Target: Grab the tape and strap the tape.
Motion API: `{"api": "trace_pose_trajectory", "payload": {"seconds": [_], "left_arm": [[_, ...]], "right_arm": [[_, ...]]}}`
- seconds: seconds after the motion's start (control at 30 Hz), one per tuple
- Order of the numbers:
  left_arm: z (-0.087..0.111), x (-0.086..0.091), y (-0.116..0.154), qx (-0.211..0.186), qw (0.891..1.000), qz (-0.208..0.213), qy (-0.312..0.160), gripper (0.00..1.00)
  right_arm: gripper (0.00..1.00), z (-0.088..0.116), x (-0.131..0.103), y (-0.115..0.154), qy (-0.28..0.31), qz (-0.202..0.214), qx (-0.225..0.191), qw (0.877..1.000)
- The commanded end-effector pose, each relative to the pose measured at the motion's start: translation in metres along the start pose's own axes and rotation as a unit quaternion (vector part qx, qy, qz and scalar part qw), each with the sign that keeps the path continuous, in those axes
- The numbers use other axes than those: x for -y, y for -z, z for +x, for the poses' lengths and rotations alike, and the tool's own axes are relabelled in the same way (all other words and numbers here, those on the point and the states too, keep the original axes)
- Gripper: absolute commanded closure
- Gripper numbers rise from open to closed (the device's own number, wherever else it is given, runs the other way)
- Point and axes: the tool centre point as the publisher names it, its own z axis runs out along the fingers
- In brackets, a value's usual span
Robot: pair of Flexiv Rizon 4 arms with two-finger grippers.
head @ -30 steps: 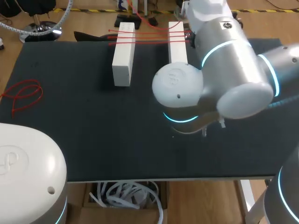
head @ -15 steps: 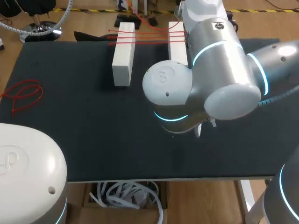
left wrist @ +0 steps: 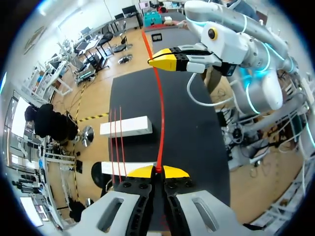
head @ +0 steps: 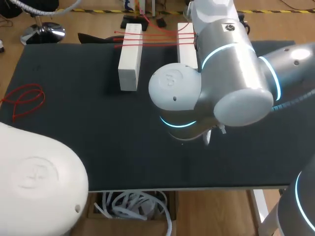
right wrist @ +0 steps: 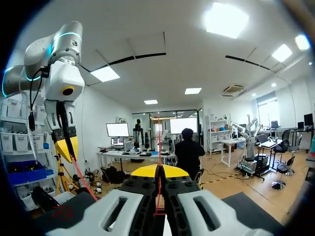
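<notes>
Left gripper (left wrist: 157, 171) pinching red tape (left wrist: 162, 123), fingers closed tight on it. Right gripper (right wrist: 158, 170) likewise clamping same tape, tips together. Tape running between both grippers.

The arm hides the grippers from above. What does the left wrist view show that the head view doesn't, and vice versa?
Left wrist only: the left gripper and right gripper, both shut on a taut thin red tape. Head only: a loose red tape loop. Both: two white rectangular blocks crossed by red strands, on the black table mat.
</notes>
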Motion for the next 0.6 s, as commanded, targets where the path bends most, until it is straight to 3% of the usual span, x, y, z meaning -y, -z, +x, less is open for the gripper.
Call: {"api": "trace_pose_trajectory", "payload": {"seconds": [0.03,0.6], "left_arm": [[0.0022,0.0113,-0.0004,0.007,0.991,-0.131,-0.004,1.00],[0.0045,0.0150,0.0017,0.000,0.996,-0.085,-0.008,1.00]], "right_arm": [[1.00,0.0010,-0.0021,0.0005,0.000,0.002,0.002,1.000],[1.00,0.0010,-0.0021,0.0005,0.000,0.002,0.002,1.000]]}}
